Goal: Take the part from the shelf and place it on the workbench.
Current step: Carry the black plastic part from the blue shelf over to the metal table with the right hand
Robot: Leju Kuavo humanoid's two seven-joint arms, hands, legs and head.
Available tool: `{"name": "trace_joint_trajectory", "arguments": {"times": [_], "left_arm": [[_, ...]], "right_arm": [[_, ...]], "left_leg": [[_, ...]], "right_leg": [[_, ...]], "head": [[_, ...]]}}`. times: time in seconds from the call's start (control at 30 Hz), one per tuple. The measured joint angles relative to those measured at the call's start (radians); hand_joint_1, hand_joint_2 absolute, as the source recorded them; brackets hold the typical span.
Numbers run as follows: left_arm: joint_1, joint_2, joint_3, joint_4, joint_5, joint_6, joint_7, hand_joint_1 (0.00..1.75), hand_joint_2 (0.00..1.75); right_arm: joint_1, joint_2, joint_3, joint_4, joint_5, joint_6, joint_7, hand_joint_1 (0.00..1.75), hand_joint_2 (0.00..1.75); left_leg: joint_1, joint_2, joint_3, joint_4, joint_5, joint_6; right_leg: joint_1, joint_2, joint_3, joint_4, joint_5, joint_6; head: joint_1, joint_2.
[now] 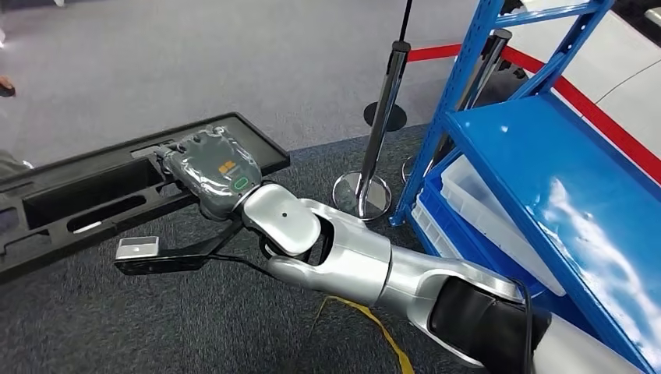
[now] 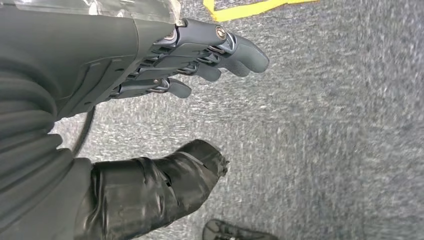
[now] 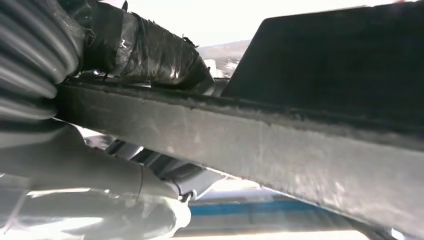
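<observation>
Right robot hand [image 1: 212,167]: grey-covered, stretched out to the left at the end of the silver arm, gripping the near long edge of the black part; in the right wrist view thumb [image 3: 145,47] wrapped in black tape lying over the top of that edge, darker fingers below it.
Left robot hand [image 2: 150,65]: holding nothing, fingers [image 2: 240,52] stretched nearly straight and close together, taped thumb [image 2: 165,185] set apart from them; grey carpet beyond it.
Shelf [image 1: 546,167]: blue metal, on the right, sloping across the view; glossy top board with bright reflections; uprights and cross-braces running to the far right corner.
Part [image 1: 101,195]: long, flat, black moulded tray with several oblong recesses, on the left, running from the near left to the far middle; carried clear of the shelf, above the carpet, well apart from the blue boards; held by the right robot hand at its near edge.
Carpet [image 1: 234,327]: dark grey near, lighter grey floor farther off.
Bin [image 1: 499,222]: translucent white, on a lower board of the shelf, partly hidden by the top board.
Post [image 1: 378,132]: chrome barrier stand with a round base, between the part and the shelf's left upright; a second, darker one behind it.
Red belt [image 1: 577,97]: strung from the barrier posts above the floor, passing behind the shelf.
Yellow tape [image 1: 382,331]: thin strip on the carpet, just below the right arm.
</observation>
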Motion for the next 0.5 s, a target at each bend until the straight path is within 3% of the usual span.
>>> {"name": "trace_joint_trajectory", "arguments": {"times": [0.07, 0.1, 0.13, 0.2, 0.23, 0.3, 0.4, 0.43, 0.5], "left_arm": [[-0.001, 0.001, 0.0, 0.0, 0.001, -0.008, -0.008, 0.0, 1.75], [-0.001, 0.001, 0.0, 0.0, 0.003, -0.011, -0.01, 0.0, 1.75], [0.0, 0.001, 0.0, 0.0, 0.004, -0.013, -0.011, 0.0, 1.75], [0.001, 0.001, 0.0, 0.0, 0.007, -0.016, -0.014, 0.0, 1.75], [0.0, 0.001, 0.0, 0.0, 0.008, -0.017, -0.014, 0.0, 1.75], [0.001, 0.001, 0.0, 0.0, 0.009, -0.018, -0.015, 0.0, 1.75], [0.004, 0.002, 0.0, 0.0, 0.009, -0.018, -0.016, 0.0, 1.75], [0.004, 0.003, 0.0, 0.0, 0.009, -0.018, -0.016, 0.0, 1.75], [0.002, 0.004, 0.0, 0.0, 0.009, -0.027, -0.016, 0.0, 1.75]], "right_arm": [[0.007, -0.002, 0.0, 0.001, -0.005, -0.001, 0.0, 1.75, 1.75], [0.01, -0.003, 0.0, 0.001, -0.007, -0.001, 0.0, 1.75, 1.75], [0.012, -0.004, 0.0, 0.001, -0.009, -0.001, -0.001, 1.75, 1.75], [0.012, -0.004, 0.0, 0.001, -0.011, -0.001, -0.001, 1.75, 1.75], [0.011, -0.004, 0.0, 0.001, -0.011, -0.002, -0.001, 1.75, 1.75], [0.01, -0.003, 0.0, 0.001, -0.013, -0.002, -0.001, 1.75, 1.75], [0.009, -0.002, 0.0, 0.001, -0.013, -0.002, 0.0, 1.75, 1.75], [0.008, -0.002, 0.0, 0.001, -0.014, -0.002, 0.0, 1.75, 1.75], [0.007, -0.001, 0.0, 0.001, -0.014, -0.002, -0.001, 1.75, 1.75]], "left_leg": [[-0.002, -0.014, 0.001, 0.002, -0.002, 0.005], [-0.003, -0.021, 0.001, 0.003, -0.003, 0.006], [-0.004, -0.027, 0.003, 0.005, -0.005, 0.006], [-0.005, -0.037, 0.006, 0.007, -0.009, 0.004], [-0.007, -0.041, 0.006, 0.01, -0.011, 0.001], [-0.007, -0.045, 0.003, 0.011, -0.011, -0.008], [-0.004, -0.041, -0.002, 0.017, -0.018, -0.024], [-0.004, -0.036, -0.011, 0.039, -0.034, -0.03], [-0.001, -0.024, -0.057, 0.14, -0.087, -0.041]], "right_leg": [[0.001, 0.014, -0.066, 0.113, -0.031, -0.002], [0.001, 0.015, -0.078, 0.123, -0.02, -0.003], [0.001, 0.016, -0.071, 0.092, 0.01, -0.007], [0.002, 0.022, -0.017, -0.039, 0.085, -0.016], [0.003, 0.026, 0.01, -0.099, 0.108, -0.02], [0.006, 0.032, 0.033, -0.152, 0.118, -0.026], [0.004, 0.029, 0.042, -0.167, 0.124, -0.038], [0.001, 0.027, 0.046, -0.173, 0.127, -0.043], [0.0, 0.022, 0.051, -0.178, 0.128, -0.048]], "head": [[0.002, 0.0], [0.002, 0.0], [0.002, 0.0], [0.002, 0.0], [0.002, 0.0], [0.001, 0.0], [0.001, 0.0], [-0.001, 0.0], [-0.003, 0.0]]}}
